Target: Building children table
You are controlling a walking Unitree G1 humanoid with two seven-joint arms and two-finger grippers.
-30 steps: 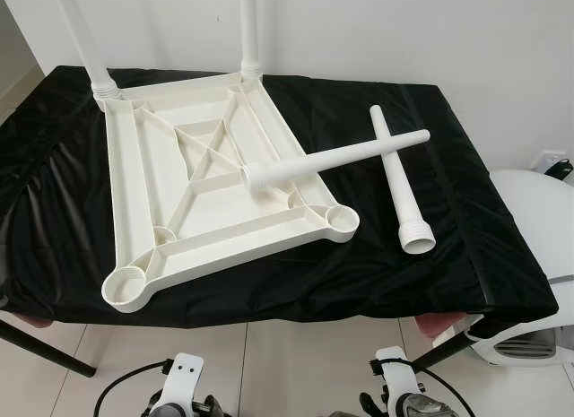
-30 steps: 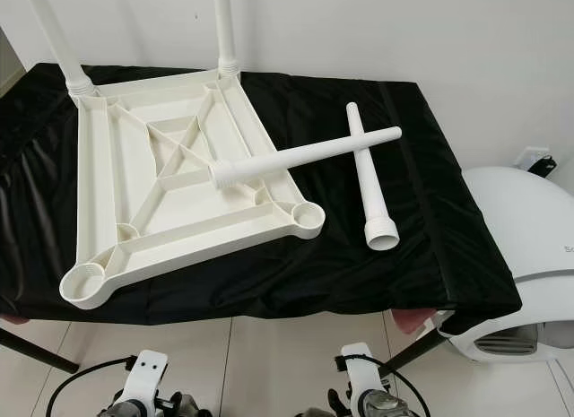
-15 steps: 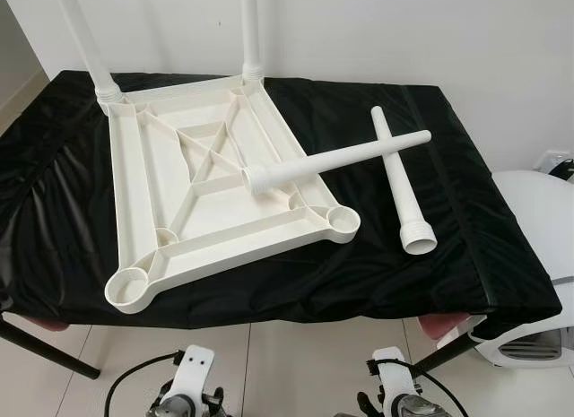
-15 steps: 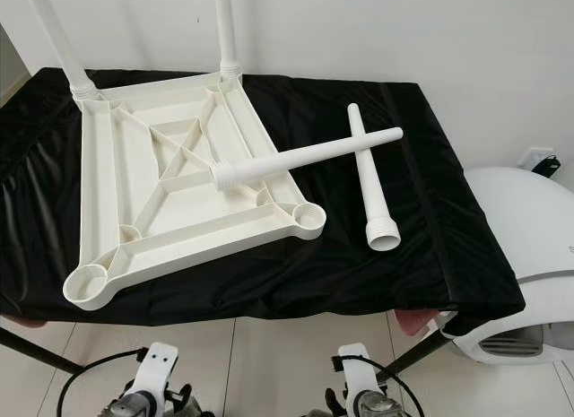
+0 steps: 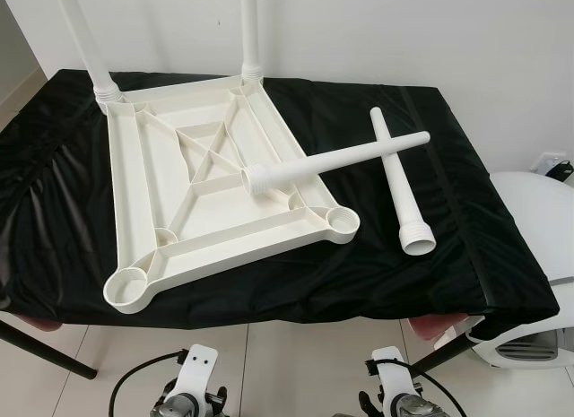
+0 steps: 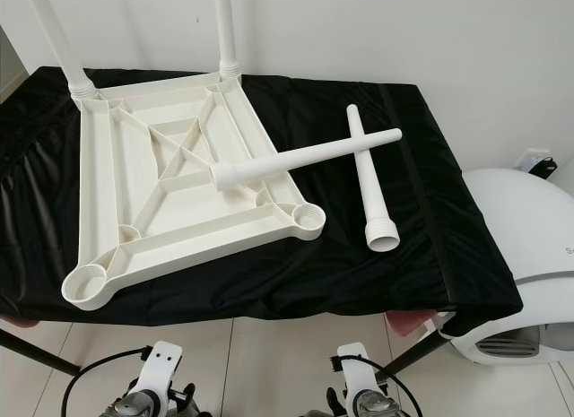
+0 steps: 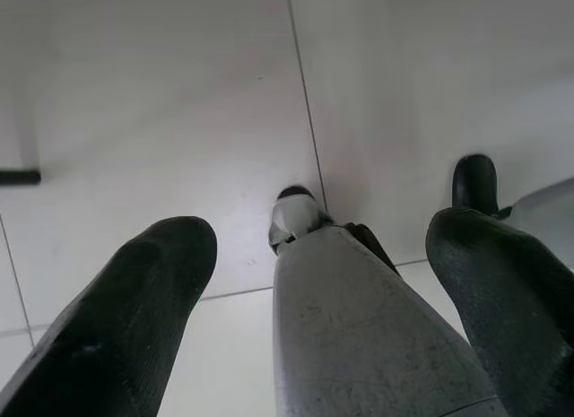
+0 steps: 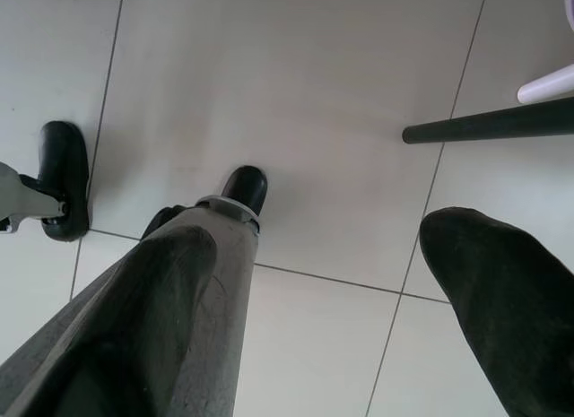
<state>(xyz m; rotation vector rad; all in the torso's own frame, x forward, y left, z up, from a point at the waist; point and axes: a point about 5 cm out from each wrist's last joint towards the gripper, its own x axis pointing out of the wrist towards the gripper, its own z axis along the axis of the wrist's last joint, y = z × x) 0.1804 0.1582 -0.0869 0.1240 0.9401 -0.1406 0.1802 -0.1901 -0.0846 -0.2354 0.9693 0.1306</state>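
A white plastic children's table top (image 5: pixel 211 179) lies upside down on a table draped in black cloth (image 5: pixel 81 220). Two white legs (image 5: pixel 83 36) stand upright in its far corners. A third loose leg (image 5: pixel 336 161) rests with its threaded end on the top's underside and crosses over a fourth leg (image 5: pixel 399 184) lying on the cloth at the right. Both arms hang in front of the table. My left gripper (image 7: pixel 314 282) is open, its fingers (image 7: pixel 126 318) pointing at the tiles. My right gripper (image 8: pixel 314 300) is open too, with nothing between its fingers (image 8: pixel 498 291).
A white rounded appliance (image 5: pixel 538 256) stands on the floor at the right, close to the draped table's corner. A black table leg (image 8: pixel 489 123) slants over the pale tiled floor (image 7: pixel 161 94). A white wall stands behind the table.
The head camera's view is almost unchanged. The table parts have not moved. The wrists at the bottom edge have drifted a little.
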